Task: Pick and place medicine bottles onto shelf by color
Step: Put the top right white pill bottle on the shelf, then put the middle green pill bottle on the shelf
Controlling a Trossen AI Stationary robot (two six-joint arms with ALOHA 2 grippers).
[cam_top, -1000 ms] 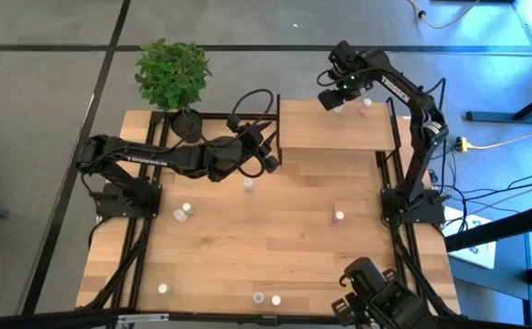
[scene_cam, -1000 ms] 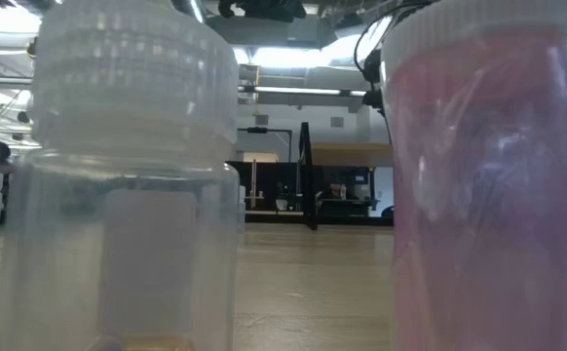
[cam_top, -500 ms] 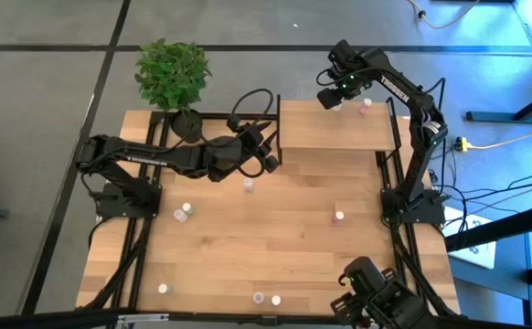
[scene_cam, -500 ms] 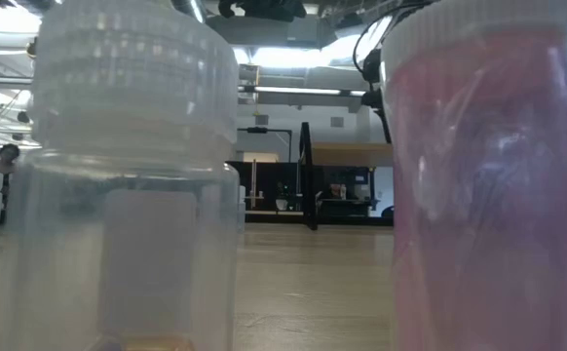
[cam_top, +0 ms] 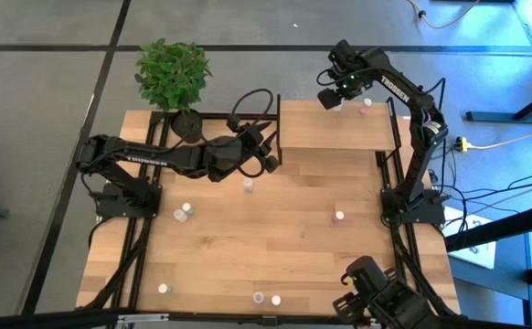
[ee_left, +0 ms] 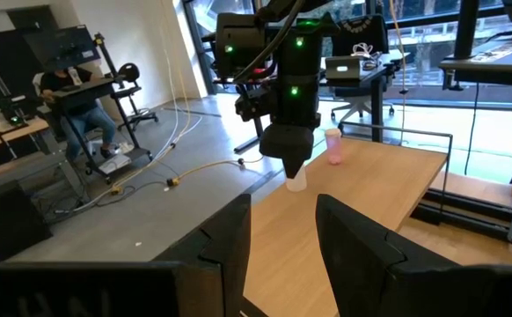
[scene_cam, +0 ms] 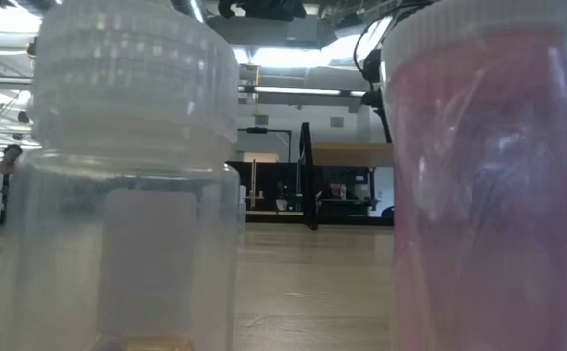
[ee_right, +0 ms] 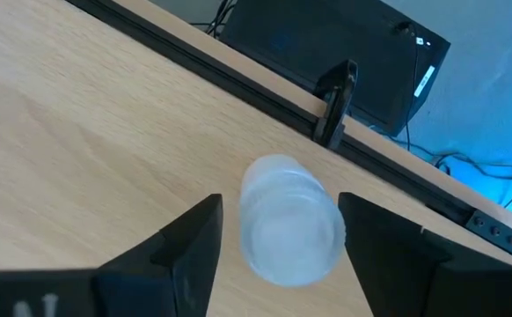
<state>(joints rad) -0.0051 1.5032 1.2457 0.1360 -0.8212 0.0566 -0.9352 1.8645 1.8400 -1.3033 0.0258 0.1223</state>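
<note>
Left gripper (cam_top: 271, 163) hovers just off the shelf's (cam_top: 330, 137) near-left corner, above the tabletop (cam_top: 275, 238); its 2 fingers (ee_left: 225, 242) stand apart with a clear gap and nothing between them. Just below it on the tabletop stands 1 small bottle (cam_top: 249, 186), close to the fingers but not touched.

Farther from the shelf, down the table, lie more loose bottles: a pair (cam_top: 184, 212) toward the left arm's base, 1 (cam_top: 164, 289) near the front-left corner, 2 (cam_top: 266, 299) at the front edge, and 1 white-capped pink bottle (cam_top: 339, 217) below the shelf's right half. The low view is filled by 2 of these up close, a white-capped one (scene_cam: 132, 175) and a pink one (scene_cam: 488, 185).

Right gripper (cam_top: 335, 99) reaches over the shelf's far edge, right of the middle. Its fingers (ee_right: 177, 255) are spread wide on either side of a clear white-capped bottle (ee_right: 291, 220) that stands upright on the shelf top between them; a gap shows only on the left side of the bottle, so it is flanked, not clamped. The left wrist view shows the same bottle (ee_left: 296, 180) standing directly under that gripper's tip. Just right of it on the shelf's far edge stands a white-capped pink bottle (cam_top: 365, 107), apart from the gripper.

A potted plant (cam_top: 173, 78) sits at the table's far-left corner, well left of the shelf.
</note>
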